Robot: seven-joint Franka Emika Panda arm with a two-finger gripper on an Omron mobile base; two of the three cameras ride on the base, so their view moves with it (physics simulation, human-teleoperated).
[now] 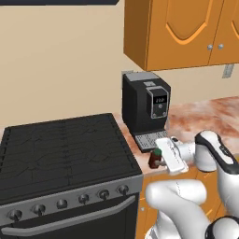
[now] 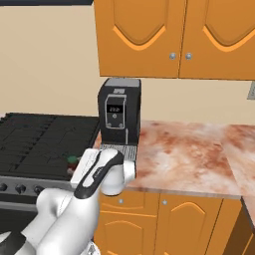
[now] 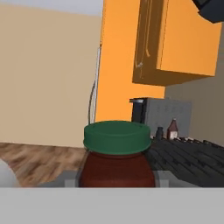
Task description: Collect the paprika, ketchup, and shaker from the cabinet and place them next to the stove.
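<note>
My gripper (image 1: 158,158) is shut on the paprika (image 1: 153,161), a squat dark-red jar with a green lid. It holds the jar low over the counter's front edge, just right of the stove (image 1: 65,149) and in front of the coffee machine. Whether the jar touches the counter I cannot tell. The hand view has the paprika (image 3: 116,153) close up at the bottom. Beyond the stove's grates (image 3: 188,159) stand the ketchup (image 3: 173,129) and the small black shaker (image 3: 159,132). An orange flat-sided cabinet (image 3: 179,43) hangs above them. From the right base view the paprika's green lid (image 2: 73,160) and a bit of its dark-red body peek out past my hand.
A black coffee machine (image 1: 145,105) stands on the marbled counter (image 1: 205,116) right beside the stove, close behind my hand. Orange wall cabinets with curved-groove doors (image 1: 186,28) hang above it. The counter stretches on to the right (image 2: 189,154).
</note>
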